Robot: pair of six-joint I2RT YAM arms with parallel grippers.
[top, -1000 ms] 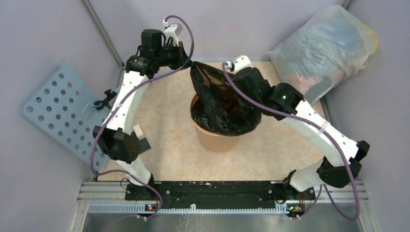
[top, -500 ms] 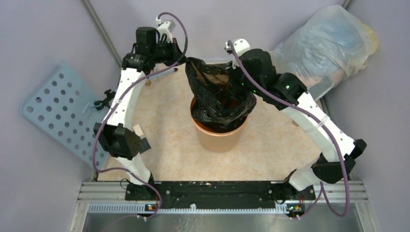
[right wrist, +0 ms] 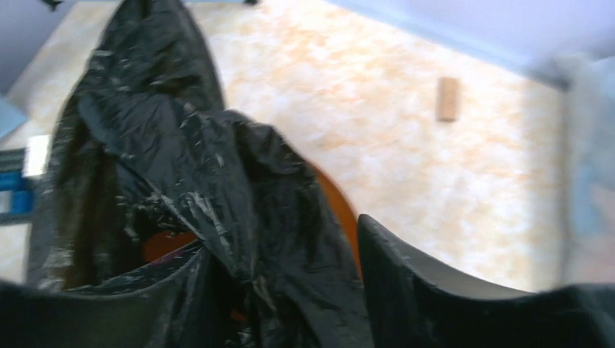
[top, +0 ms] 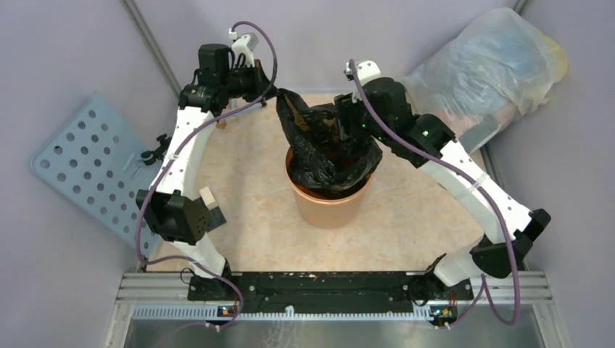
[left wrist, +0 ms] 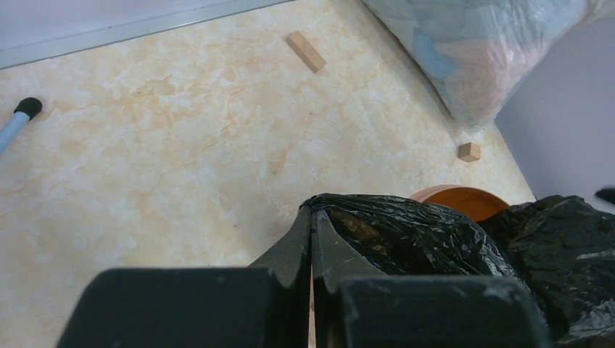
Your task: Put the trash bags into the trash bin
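Left gripper (left wrist: 312,284) pinched tight on bag (left wrist: 406,232). If my right gripper (top: 339,122) (hold unclear) tugs, bag slips off bin (top: 326,206) below it.

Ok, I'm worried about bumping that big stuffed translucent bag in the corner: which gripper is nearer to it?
Right. The right gripper hangs at the black bag's right edge, just left of the stuffed bag; the left gripper pinches the black bag's far-left corner, farther away.

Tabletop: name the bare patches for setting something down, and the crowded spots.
Free: between orange bucket and base rail; between bucket and left arm. Crowded: far side, around the black bag and the stuffed bag.
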